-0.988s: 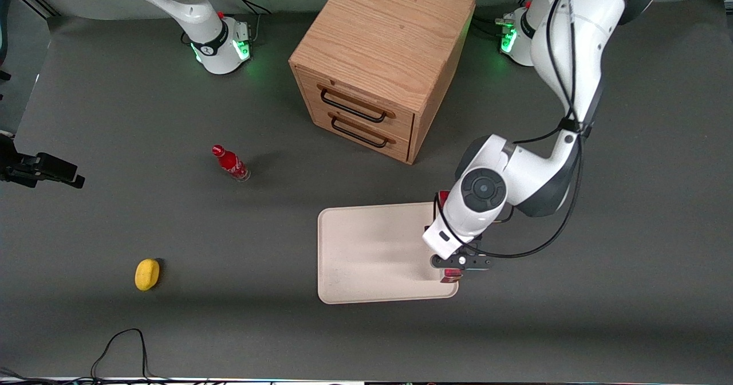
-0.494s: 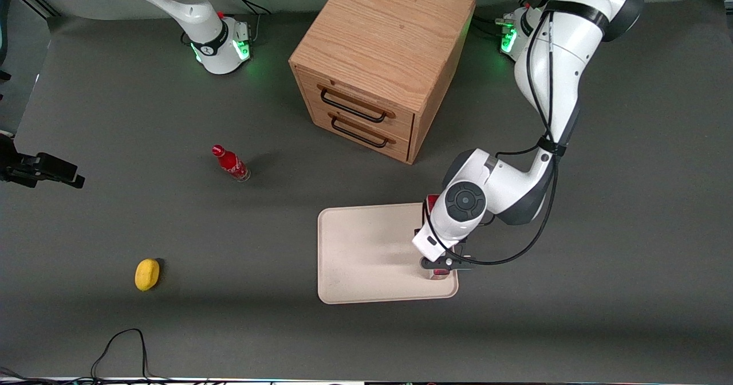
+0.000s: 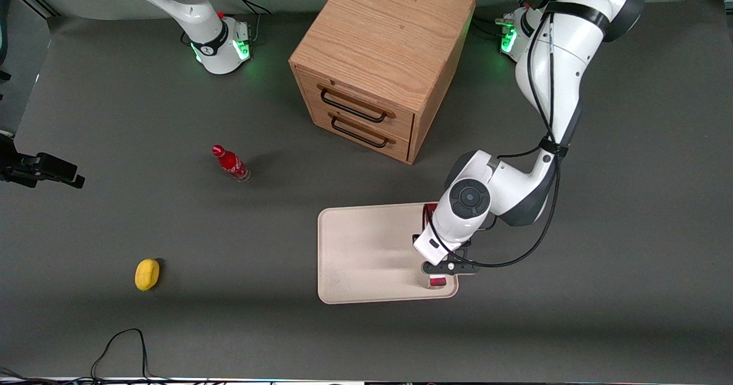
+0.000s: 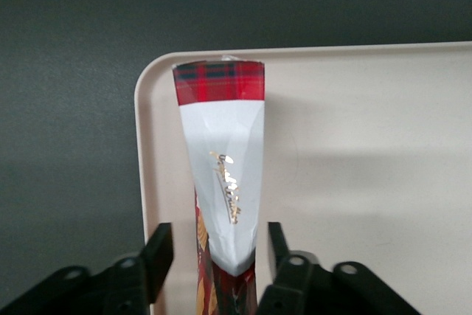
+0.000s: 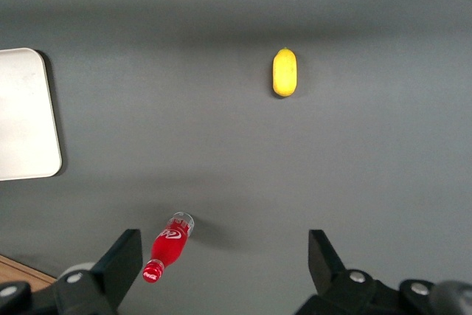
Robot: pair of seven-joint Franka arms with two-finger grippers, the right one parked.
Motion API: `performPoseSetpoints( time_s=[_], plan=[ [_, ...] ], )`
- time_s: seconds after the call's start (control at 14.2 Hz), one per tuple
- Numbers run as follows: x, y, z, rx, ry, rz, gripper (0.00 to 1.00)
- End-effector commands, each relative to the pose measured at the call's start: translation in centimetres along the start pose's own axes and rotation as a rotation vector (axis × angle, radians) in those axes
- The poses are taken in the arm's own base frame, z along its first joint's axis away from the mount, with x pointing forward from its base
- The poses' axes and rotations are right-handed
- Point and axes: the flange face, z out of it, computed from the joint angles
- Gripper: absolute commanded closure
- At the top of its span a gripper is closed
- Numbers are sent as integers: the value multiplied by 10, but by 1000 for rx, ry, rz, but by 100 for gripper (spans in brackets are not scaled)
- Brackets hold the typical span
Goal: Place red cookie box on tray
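A dark grey matte counter [image 3: 172,327] fills the scene, with one black cable [image 3: 123,345] looping along its edge nearest the front camera. On it stand one wooden cabinet [image 3: 381,58] of light oak grain with two drawers, each with a black wire handle, one small red bottle [image 3: 230,162], one yellow oval fruit [image 3: 147,274] and one flat cream tray [image 3: 366,253] with rounded corners and a low rim. The tray lies nearer the front camera than the cabinet; the bottle and the fruit lie toward the parked arm's end. The gripper [image 3: 444,259] hangs over the tray's edge toward the working arm's end. The one red cookie box [image 4: 221,160], long thin cardboard with a tartan end and a pale grey panel with gold script, sits between the jaws, lying along the tray's rim over its surface. In the left wrist view the black fingers [image 4: 158,252] stand close at either side of the box; whether they press it I cannot tell.
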Motion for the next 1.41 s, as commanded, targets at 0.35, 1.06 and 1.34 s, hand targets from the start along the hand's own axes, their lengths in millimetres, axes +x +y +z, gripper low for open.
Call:
performPoseSetpoints(
  time_s=[0.35, 1.06, 1.34],
  plan=[
    [2, -82, -156, 92, 28, -102, 0],
    [-53, -296, -347, 96, -88, -12, 0],
    [-105, -325, -394, 87, -107, 13, 0]
  ],
)
